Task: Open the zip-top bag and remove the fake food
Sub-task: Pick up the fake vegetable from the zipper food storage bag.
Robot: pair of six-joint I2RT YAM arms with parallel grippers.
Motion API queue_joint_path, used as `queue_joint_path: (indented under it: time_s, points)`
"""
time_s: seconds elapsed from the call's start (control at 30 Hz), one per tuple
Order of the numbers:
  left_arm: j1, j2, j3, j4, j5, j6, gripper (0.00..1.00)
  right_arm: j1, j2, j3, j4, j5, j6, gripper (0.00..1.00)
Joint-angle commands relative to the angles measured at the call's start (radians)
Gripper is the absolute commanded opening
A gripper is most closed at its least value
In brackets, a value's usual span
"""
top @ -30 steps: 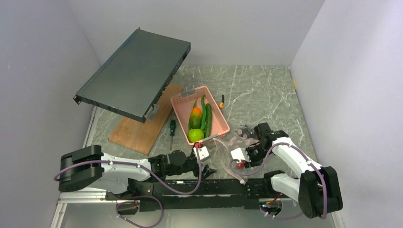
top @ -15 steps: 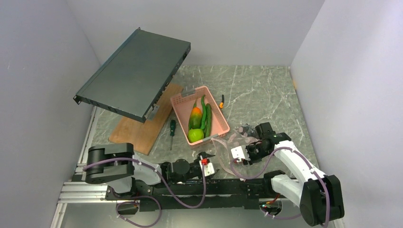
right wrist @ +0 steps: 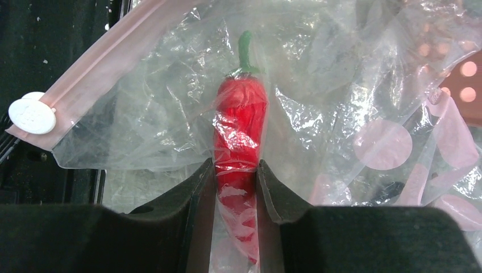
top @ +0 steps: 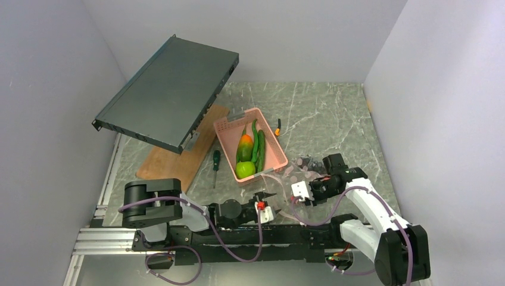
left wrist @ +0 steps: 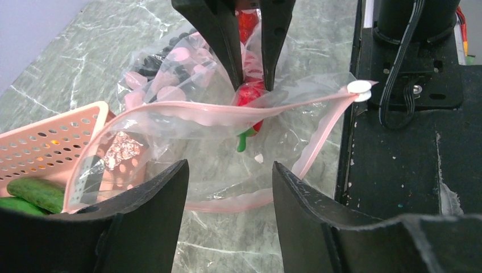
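Note:
The clear zip-top bag (top: 284, 177) lies crumpled between the pink basket and my right gripper. Its pink zip strip (left wrist: 227, 108) gapes open, with a white slider (left wrist: 359, 88) at one end. My right gripper (right wrist: 236, 165) is shut on a red chili pepper (right wrist: 241, 114) through the bag's plastic; it also shows in the top view (top: 296, 201). My left gripper (left wrist: 230, 168) is open and empty, low at the table's front edge, facing the bag mouth. Dark pieces (left wrist: 159, 62) lie deeper in the bag. A lime-green apple (top: 245, 169), green pods (top: 258, 146) and an orange piece (top: 245, 143) lie in the basket.
The pink perforated basket (top: 277, 152) stands just behind the bag. A green-handled screwdriver (top: 215, 164) lies to its left beside a wooden board (top: 172, 164). A dark metal case (top: 167, 92) leans over the back left. The black base rail (left wrist: 409, 170) runs in front of the bag.
My left arm has shifted right along the front edge, closer to the bag mouth. My right gripper has just closed on the pepper, shifting slightly.

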Motion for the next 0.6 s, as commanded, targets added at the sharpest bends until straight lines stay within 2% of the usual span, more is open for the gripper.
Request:
queue_joint_path:
  time_s: [0.0,0.33,0.57]
  points:
    - [-0.009,0.034,0.035,0.063,0.027,0.01,0.6,-0.021,-0.028,0.039,-0.023,-0.098,-0.018,0.06]
    - [-0.009,0.104,0.082,0.097,0.024,-0.008,0.6,-0.035,-0.029,0.042,-0.036,-0.12,-0.028,0.05]
    - [-0.007,0.155,0.106,0.105,0.001,-0.023,0.47,-0.035,-0.033,0.043,-0.027,-0.123,-0.009,0.04]
